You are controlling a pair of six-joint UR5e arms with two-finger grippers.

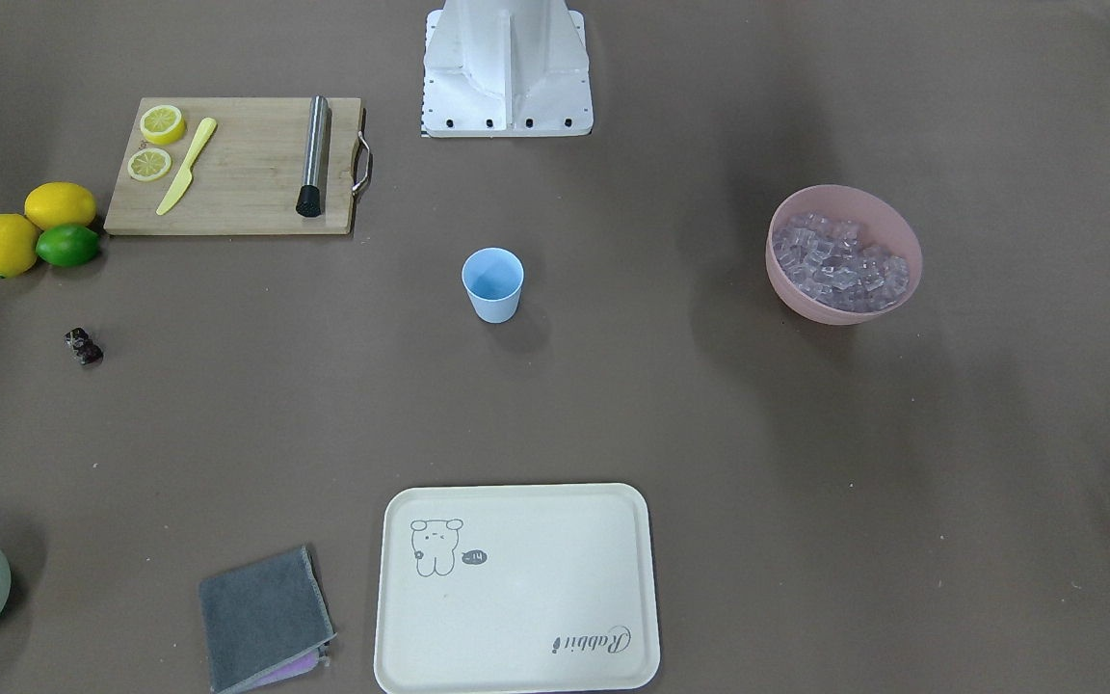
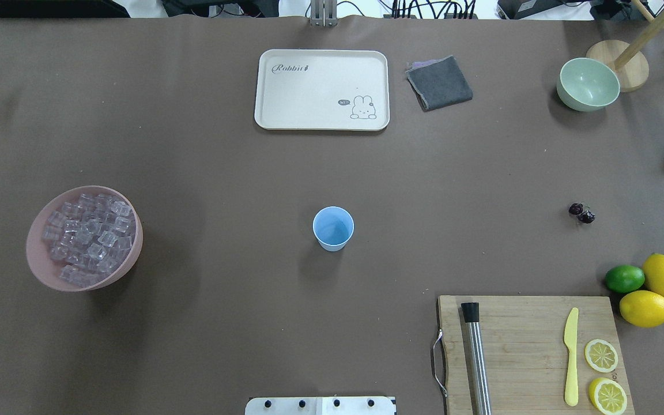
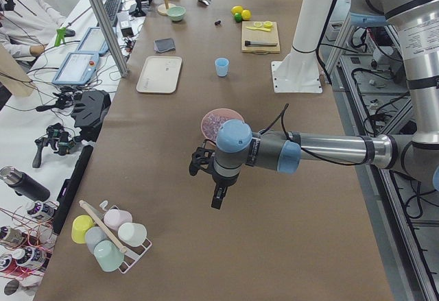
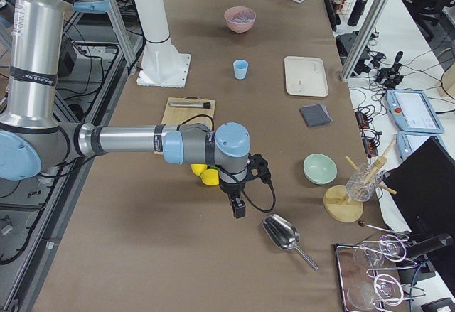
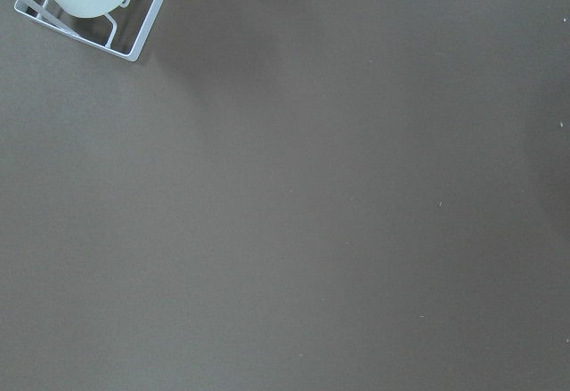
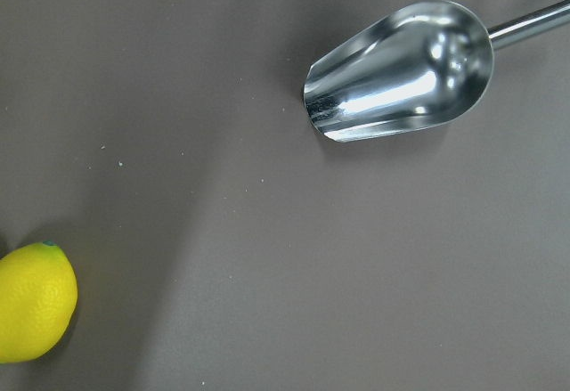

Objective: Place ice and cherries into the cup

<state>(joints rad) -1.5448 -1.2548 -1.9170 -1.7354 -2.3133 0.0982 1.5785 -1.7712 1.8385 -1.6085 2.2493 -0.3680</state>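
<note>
While my left gripper hangs above the brown table, jaws I can't read, ice heaps the pink bowl at left. The cup stands upright mid-table, mouth up. The cherries lie right, the pair strung sideways. My right gripper, equally unreadable, hovers by the scoop. Cluttered workbenches run alongside.

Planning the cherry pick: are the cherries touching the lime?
Apart. The overhead view shows bare table between the cherries and the lime.

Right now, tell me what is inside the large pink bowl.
The large pink bowl holds a heap of small clear ice cubes. They cover its bottom, so anything beneath them is hidden.
</note>
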